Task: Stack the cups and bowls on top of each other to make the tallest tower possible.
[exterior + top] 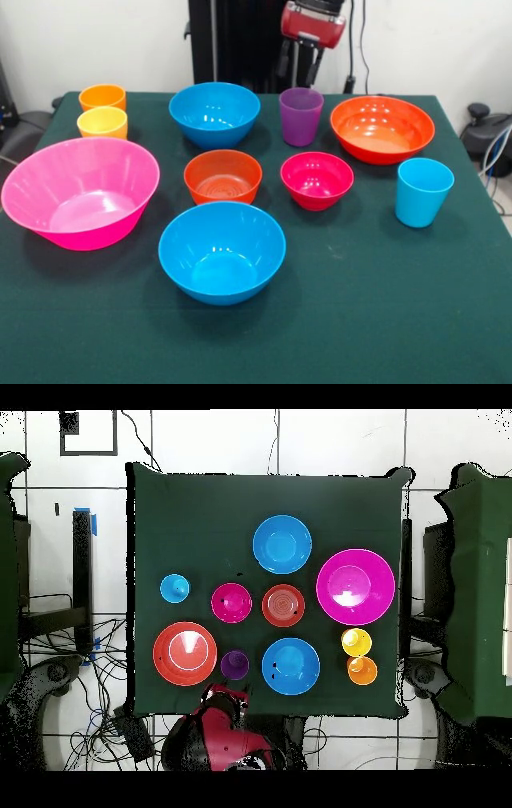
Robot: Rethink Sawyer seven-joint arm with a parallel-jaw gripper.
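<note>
All cups and bowls stand apart and upright on the green table [384,320]. The large pink bowl [80,192] is at the left. One blue bowl [214,112] is at the back and another [222,250] at the front. The small orange bowl [223,176] and the magenta bowl [317,179] are in the middle. The wide orange-red bowl [382,128] is at the back right. The purple cup [302,116], light blue cup [423,192], orange cup [102,98] and yellow cup [102,122] stand around them. My gripper [298,64] hangs open and empty above the far edge, behind the purple cup.
The robot's black pedestal [232,40] stands behind the table. Cables and black equipment [488,132] lie off the table's right side. In the overhead view the red arm [222,729] sits at the bottom edge by the purple cup [235,665].
</note>
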